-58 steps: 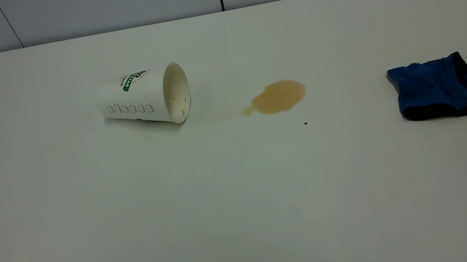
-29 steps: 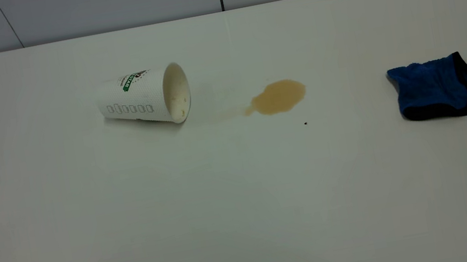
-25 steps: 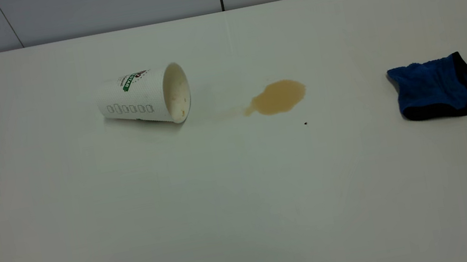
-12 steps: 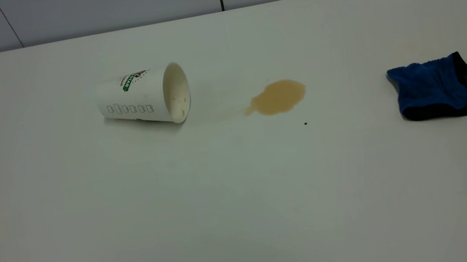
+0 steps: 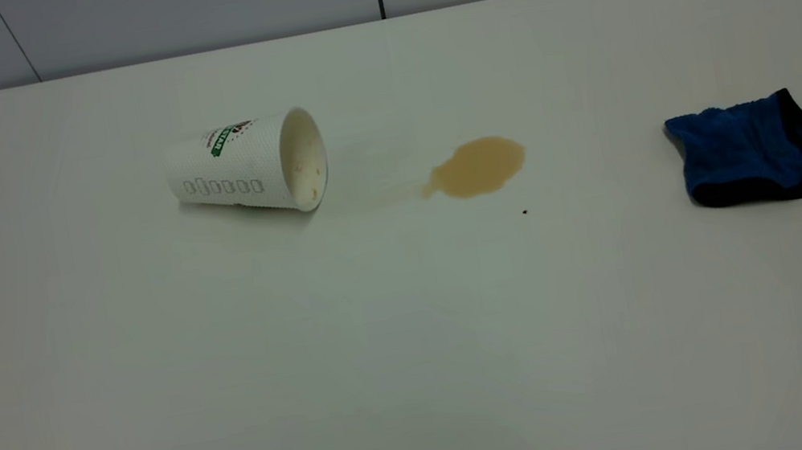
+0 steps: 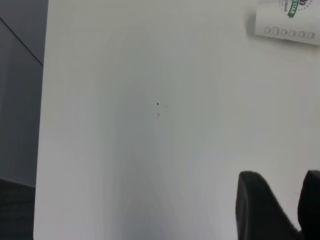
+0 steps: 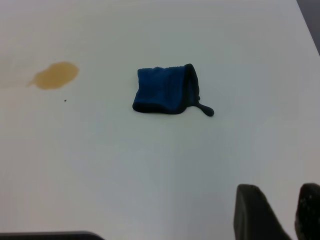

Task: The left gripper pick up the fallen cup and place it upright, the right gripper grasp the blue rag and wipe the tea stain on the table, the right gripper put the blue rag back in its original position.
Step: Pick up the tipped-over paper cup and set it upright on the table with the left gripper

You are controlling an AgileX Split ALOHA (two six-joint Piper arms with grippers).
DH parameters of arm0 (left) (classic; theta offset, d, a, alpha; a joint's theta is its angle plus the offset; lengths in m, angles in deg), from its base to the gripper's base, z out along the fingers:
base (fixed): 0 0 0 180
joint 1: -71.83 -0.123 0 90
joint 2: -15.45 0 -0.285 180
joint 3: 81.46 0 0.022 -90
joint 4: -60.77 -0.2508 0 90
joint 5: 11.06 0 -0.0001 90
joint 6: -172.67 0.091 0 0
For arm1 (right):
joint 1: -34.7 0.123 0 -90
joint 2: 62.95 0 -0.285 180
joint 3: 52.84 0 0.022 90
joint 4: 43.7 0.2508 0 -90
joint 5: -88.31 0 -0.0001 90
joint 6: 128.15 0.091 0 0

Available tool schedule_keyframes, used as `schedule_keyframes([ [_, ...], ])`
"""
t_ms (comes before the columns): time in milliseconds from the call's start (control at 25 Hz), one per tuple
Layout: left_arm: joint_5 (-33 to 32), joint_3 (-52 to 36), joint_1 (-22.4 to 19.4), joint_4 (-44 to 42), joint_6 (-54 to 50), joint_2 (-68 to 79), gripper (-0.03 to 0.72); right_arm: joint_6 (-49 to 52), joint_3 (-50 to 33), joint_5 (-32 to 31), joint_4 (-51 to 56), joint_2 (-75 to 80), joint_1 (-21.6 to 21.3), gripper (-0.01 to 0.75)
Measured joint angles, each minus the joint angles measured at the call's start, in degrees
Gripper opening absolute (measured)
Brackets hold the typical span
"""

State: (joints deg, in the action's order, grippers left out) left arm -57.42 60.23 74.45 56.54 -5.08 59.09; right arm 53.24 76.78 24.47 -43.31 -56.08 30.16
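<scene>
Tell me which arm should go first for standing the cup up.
Left. The cup lies on its side on the left half of the table, and shows in the left wrist view ahead of the left pincer. The right pincer faces the rag and the stain instead.

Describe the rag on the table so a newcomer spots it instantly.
Start from the white table in the exterior view and go to its right side, well past the tan tea stain near the middle. There lies the blue rag, crumpled flat. It is the only bright blue thing, edged in black with a short black loop tab; the cup far to its left is white.
</scene>
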Motion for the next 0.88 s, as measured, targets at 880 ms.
schedule_keyframes([
  [880, 11.2, 29.8, 14.4, -17.2, -15.4, 58.7, 0.241, 0.0, 0.0, 0.0, 0.0, 0.0, 0.0, 0.239],
])
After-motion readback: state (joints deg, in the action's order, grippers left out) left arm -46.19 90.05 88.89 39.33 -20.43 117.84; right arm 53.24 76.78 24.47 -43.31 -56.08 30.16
